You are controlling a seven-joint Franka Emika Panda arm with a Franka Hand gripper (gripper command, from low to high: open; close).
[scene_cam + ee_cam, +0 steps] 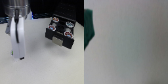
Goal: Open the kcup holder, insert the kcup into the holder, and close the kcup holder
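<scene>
arm parked away from the pod box

whether the gripper (20, 56) has its jaws apart or holds anything, i cannot tell. it hangs over bare table (42, 67), well apart from the kcup holder (61, 34) toward the exterior view's right, whose tray of pods looks pulled out. the kcup can't be picked out.

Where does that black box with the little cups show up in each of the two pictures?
Exterior view: the kcup holder sits on the white table toward the exterior view's right, its drawer out with pods in the slots.
Wrist view: mostly blurred pale surface; a dark shape at one edge might be the box, but I cannot tell.
Shared landmark: the pale table fills both views.
</scene>
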